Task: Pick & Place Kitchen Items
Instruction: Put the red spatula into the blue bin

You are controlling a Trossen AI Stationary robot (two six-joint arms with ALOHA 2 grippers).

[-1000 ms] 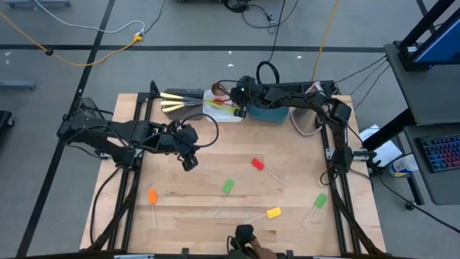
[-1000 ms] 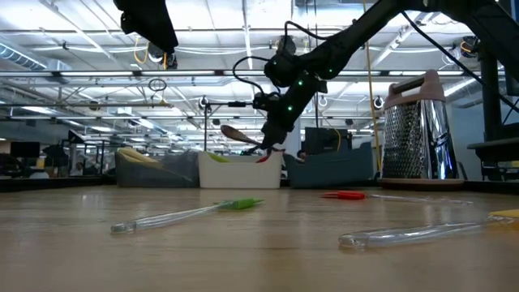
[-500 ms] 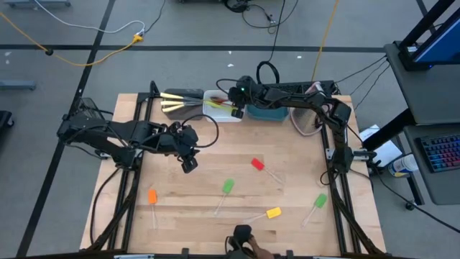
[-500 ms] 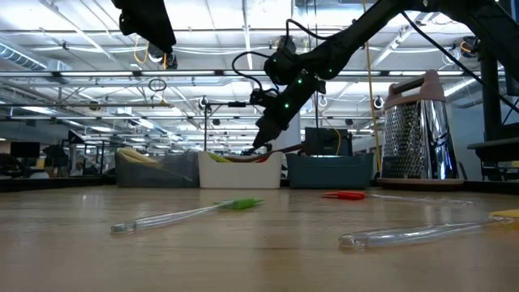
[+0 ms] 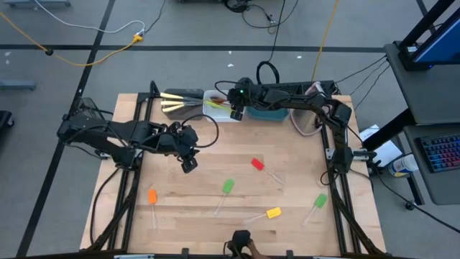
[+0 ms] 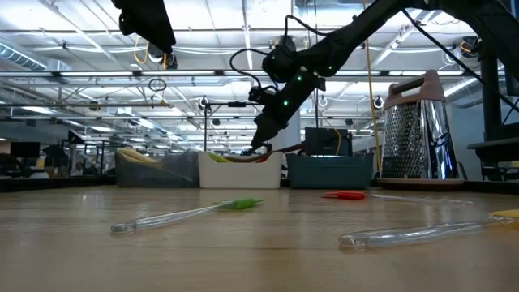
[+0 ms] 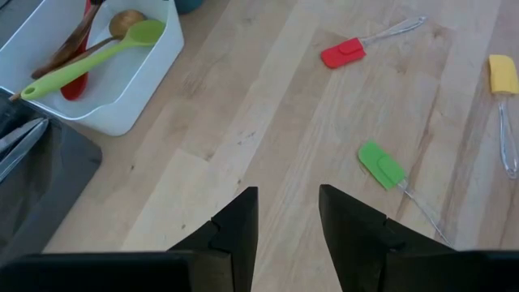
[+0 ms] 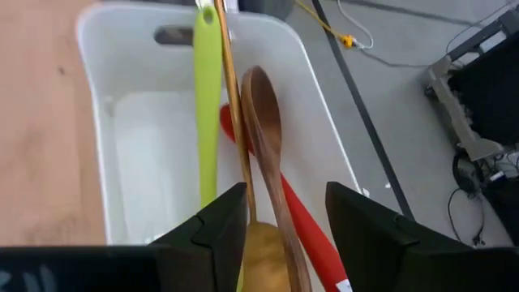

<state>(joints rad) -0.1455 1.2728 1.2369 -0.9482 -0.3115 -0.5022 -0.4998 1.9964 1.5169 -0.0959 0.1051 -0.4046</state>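
Right tool (image 8: 280,212): now partly open above the white tub (image 8: 97,122); a second ago it carried the wooden spoon (image 8: 263,122).
Wooden spoon: released, lies in the tub (over the red spoon (image 8: 312,235)).
Left tool (image 7: 288,215): open, empty, waiting over the surface (image 7: 243,105).
Meaning: one placement is done; five spatulas remain, like the green-headed spatula (image 7: 383,168).

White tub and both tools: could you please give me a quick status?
Right tool open above white tub, wooden spoon lying inside. Left tool open, empty, above mid-table. Five spatulas on table; nothing in the way.
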